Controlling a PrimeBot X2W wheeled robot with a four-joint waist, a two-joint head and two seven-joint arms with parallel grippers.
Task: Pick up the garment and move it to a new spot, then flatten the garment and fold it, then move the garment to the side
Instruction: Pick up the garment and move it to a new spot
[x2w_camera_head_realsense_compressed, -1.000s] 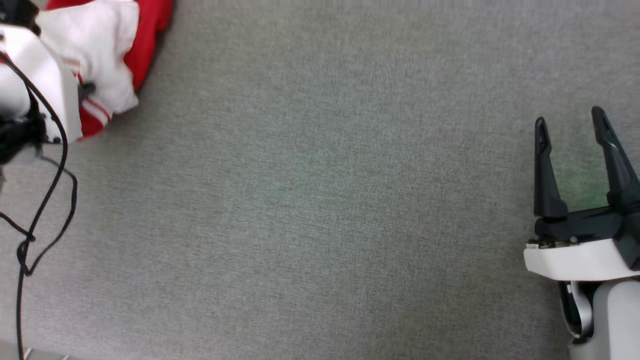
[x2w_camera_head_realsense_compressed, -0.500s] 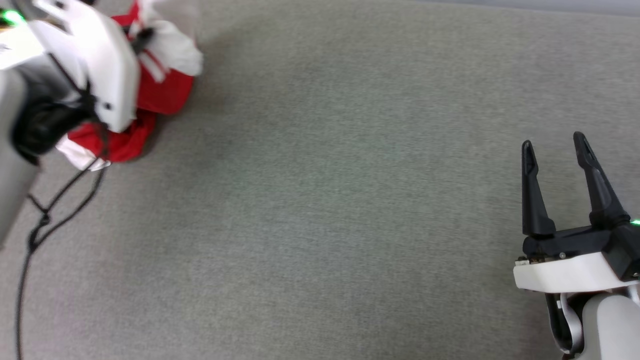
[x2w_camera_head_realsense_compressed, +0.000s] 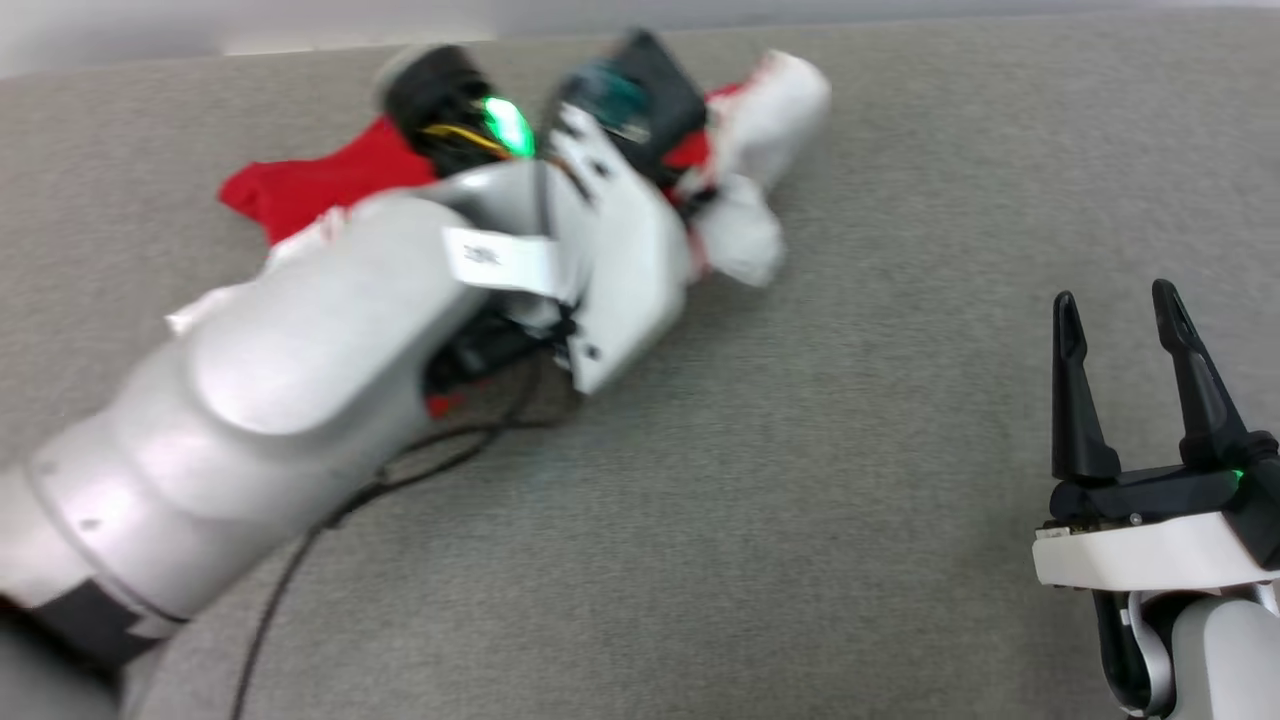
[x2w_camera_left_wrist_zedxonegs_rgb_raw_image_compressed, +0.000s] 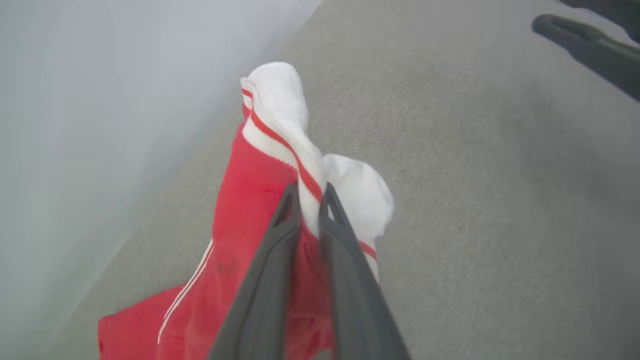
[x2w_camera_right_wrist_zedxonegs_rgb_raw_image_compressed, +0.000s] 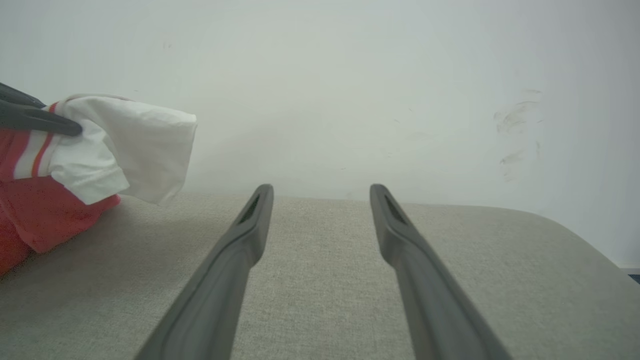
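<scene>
Left gripper (x2w_camera_left_wrist_zedxonegs_rgb_raw_image_compressed: 310, 197): clamped on garment (x2w_camera_left_wrist_zedxonegs_rgb_raw_image_compressed: 252, 200) at its striped trim, near worktop (x2w_camera_left_wrist_zedxonegs_rgb_raw_image_compressed: 475, 175) far edge.
Right gripper (x2w_camera_head_realsense_compressed: 1117, 300): fingers apart, empty, well apart from garment.

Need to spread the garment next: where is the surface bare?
Bare grey surface lies between the garment and the open right end effector. Crowded on the left: left end effector gripping the garment, with its arm across it.

Setting: robot test station, probably a lab; the exact kind of room cannot be told.
Evidence: counter (x2w_camera_right_wrist_zedxonegs_rgb_raw_image_compressed: 320, 300) covered in plain grey woven fabric, with a rounded far corner. Plain pale wall (x2w_camera_right_wrist_zedxonegs_rgb_raw_image_compressed: 320, 75) directly behind it, scuff marks (x2w_camera_right_wrist_zedxonegs_rgb_raw_image_compressed: 515, 120) at right. Pale robot forearm (x2w_camera_head_realsense_compressed: 300, 370), with a loose black cable (x2w_camera_head_realsense_compressed: 283, 600) trailing over the fabric.
</scene>
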